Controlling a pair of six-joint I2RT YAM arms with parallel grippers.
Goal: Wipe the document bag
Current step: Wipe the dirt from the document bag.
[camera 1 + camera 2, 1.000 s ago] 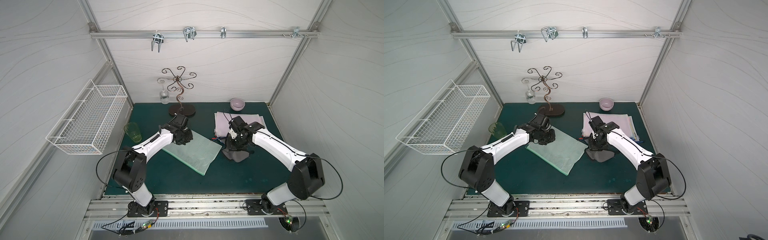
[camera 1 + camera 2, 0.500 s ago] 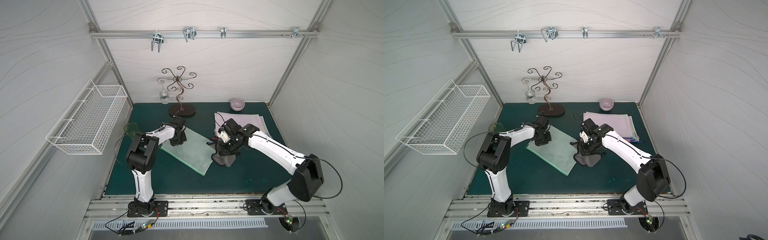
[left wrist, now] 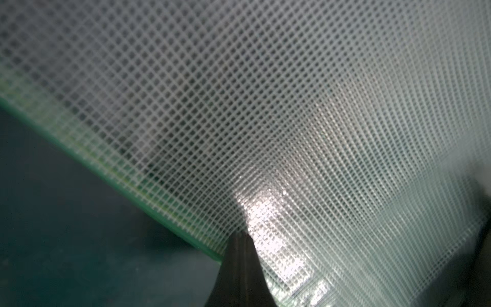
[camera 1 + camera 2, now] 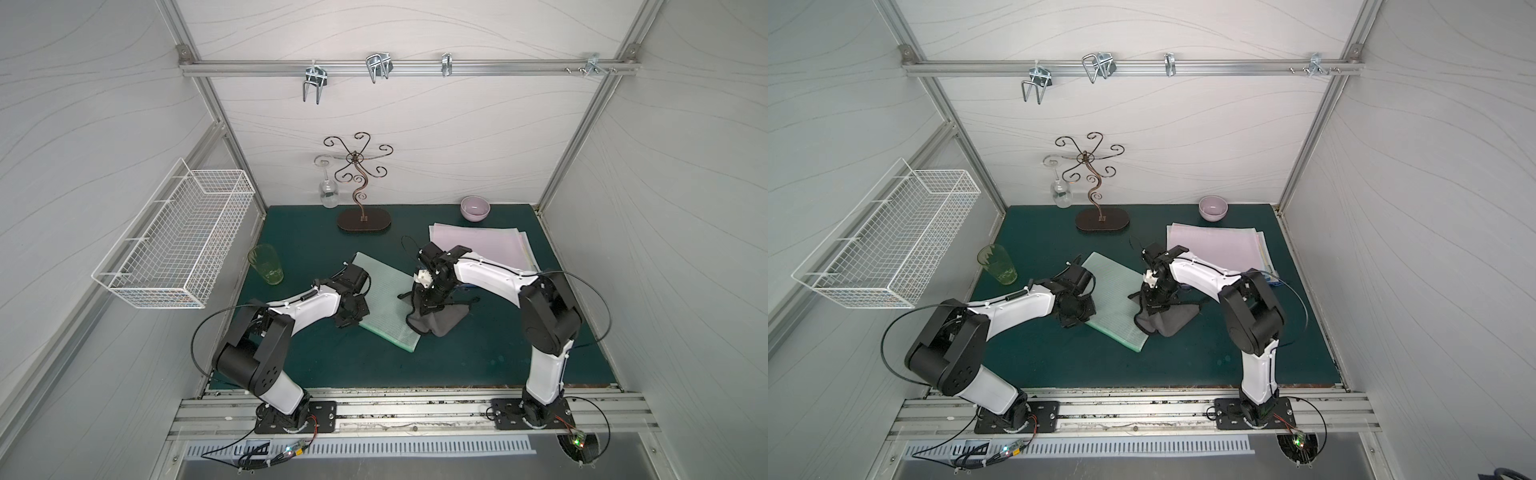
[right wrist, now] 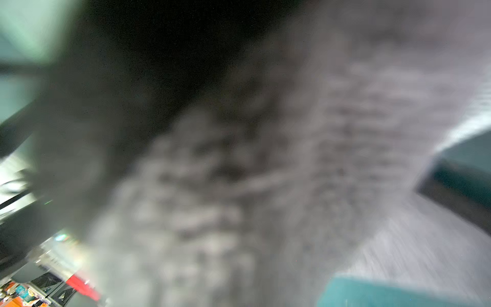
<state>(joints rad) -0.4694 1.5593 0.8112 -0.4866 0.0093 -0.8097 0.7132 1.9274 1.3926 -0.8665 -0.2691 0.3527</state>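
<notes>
Pressing on the document bag [image 4: 386, 291] near its left edge, the left tool [image 4: 352, 316] has its jaws closed together, with the tips resting on the mesh surface in the left wrist view. The bag lies flat and slanted at the middle of the green desk [image 4: 457, 357] in both top views. Just right of centre, the right tool [image 4: 429, 306] is clamped almost fully closed on a grey cloth [image 4: 444, 324], which is bunched against the bag's right edge. The right wrist view shows mostly blurred grey fabric.
</notes>
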